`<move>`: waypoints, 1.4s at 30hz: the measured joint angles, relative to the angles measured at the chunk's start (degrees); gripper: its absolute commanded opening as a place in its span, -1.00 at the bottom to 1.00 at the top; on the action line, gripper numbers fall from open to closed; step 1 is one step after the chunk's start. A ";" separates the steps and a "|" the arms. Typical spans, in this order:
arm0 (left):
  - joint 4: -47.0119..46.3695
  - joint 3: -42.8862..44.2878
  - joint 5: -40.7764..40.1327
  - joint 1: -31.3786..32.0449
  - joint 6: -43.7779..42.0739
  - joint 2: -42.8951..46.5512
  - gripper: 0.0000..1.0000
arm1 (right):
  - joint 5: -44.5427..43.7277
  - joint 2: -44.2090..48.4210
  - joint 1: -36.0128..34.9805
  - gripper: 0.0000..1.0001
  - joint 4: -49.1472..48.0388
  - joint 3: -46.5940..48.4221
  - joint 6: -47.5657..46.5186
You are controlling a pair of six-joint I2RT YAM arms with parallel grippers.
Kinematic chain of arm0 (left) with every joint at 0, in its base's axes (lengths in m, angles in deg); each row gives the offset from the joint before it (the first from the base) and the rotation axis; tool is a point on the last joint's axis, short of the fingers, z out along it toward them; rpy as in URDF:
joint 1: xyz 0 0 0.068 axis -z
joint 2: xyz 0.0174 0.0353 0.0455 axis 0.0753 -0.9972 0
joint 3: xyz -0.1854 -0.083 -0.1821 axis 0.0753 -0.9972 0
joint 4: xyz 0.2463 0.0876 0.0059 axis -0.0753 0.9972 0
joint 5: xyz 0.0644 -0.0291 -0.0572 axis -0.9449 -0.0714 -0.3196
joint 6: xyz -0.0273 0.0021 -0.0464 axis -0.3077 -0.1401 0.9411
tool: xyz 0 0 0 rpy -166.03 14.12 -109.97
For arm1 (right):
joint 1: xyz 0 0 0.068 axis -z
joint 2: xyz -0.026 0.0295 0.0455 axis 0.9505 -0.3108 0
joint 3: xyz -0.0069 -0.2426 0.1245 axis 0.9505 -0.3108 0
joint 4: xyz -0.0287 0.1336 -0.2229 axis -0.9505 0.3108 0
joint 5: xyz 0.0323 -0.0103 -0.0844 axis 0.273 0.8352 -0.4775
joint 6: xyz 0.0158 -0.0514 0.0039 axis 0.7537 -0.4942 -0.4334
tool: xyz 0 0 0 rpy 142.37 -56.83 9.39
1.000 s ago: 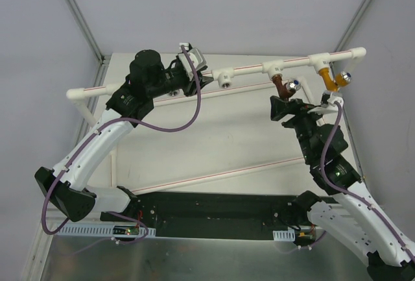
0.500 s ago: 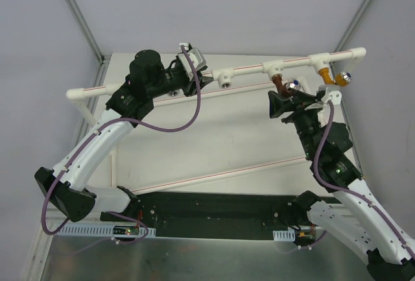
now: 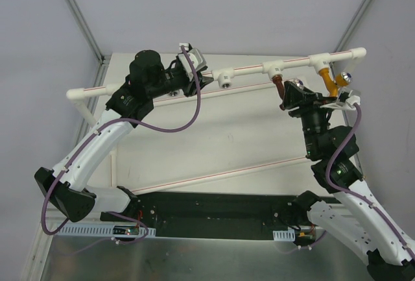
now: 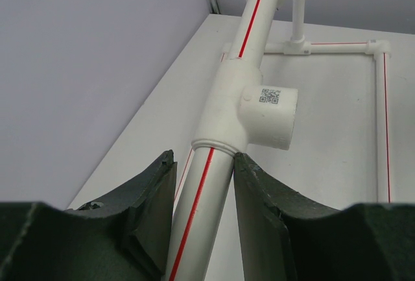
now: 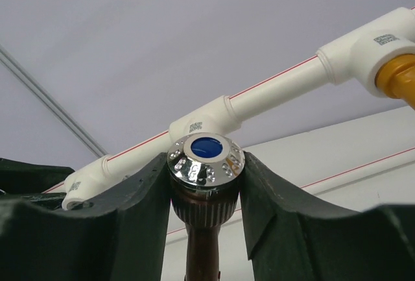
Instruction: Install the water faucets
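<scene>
**Faucet installation, late stage.** The right pincer (image 5: 206, 161) is pinching the shiny, blue-centred cap of the brown faucet (image 5: 206, 209), with one finger pressing on each side. In the overhead view the brown faucet is projecting from a tee on the white pipe (image 3: 246, 69), its stem running into the socket. Whether it is fully tightened cannot be told.

The orange faucet (image 3: 331, 81) is sitting in the next tee towards the right end of the pipe. It is touching neither pincer and is looking seated.

The left pincer (image 4: 204, 162) is clamping the pipe itself just beside a third tee (image 4: 259, 109), apparently bracing the line while the right arm is working. That third tee is showing an open socket with nothing in it. No further faucet is showing on the bench (image 3: 227, 132).

Judged from this, both faucets are standing in their sockets. The remaining work is probably the final turning of the brown one, followed by letting it go.
</scene>
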 measured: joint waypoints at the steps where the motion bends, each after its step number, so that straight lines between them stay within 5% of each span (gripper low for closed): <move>1: 0.00 0.00 0.00 0.00 0.02 0.00 -0.98 | -0.02 0.15 0.00 -0.11 -0.28 0.00 0.13; 9: 0.00 0.00 -0.02 0.02 0.02 0.00 -0.97 | 1.07 0.57 0.00 -0.10 -0.52 0.00 -1.46; 16: 0.02 -0.02 -0.09 0.02 0.00 0.04 -0.97 | 1.64 0.66 0.00 0.23 -0.11 1.09 -4.11; 29: 0.00 -0.02 -0.02 0.02 -0.02 0.04 -0.97 | 0.74 3.10 0.00 0.45 -2.56 5.44 -8.11; 33: 0.00 -0.02 -0.02 0.00 -0.02 0.04 -0.96 | 1.53 3.23 0.00 0.63 0.44 5.95 -8.96; 42: 0.00 -0.02 -0.02 0.00 -0.02 0.02 -0.96 | 3.67 0.52 0.00 0.64 12.00 11.26 -10.51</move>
